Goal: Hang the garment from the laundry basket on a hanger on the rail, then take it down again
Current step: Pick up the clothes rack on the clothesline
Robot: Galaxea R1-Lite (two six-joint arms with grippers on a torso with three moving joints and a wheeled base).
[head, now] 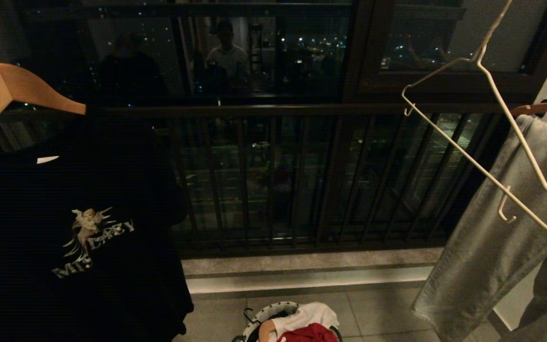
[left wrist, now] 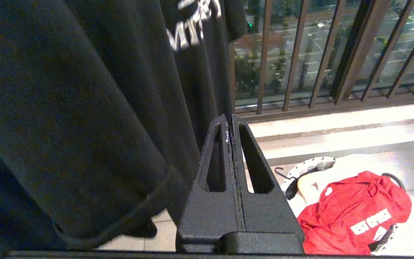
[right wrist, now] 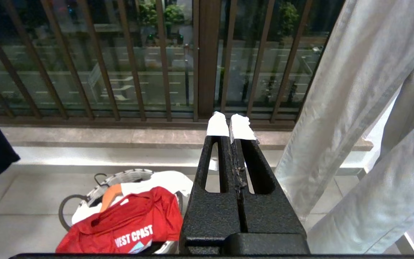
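Plainly both tools, left tool (left wrist: 231, 120) and right tool (right wrist: 231, 120), closed, empty.

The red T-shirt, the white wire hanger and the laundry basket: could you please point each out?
red T-shirt (right wrist: 131, 223): right wrist view, on its chest above the lettering.
white wire hanger (head: 523, 137): head view, on its sloping arm.
laundry basket (right wrist: 128, 176): right wrist view, on its woven rim.

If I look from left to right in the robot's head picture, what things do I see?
Wooden hanger → black T-shirt → laundry basket with the red garment in it → white wire hanger → grey cloth.
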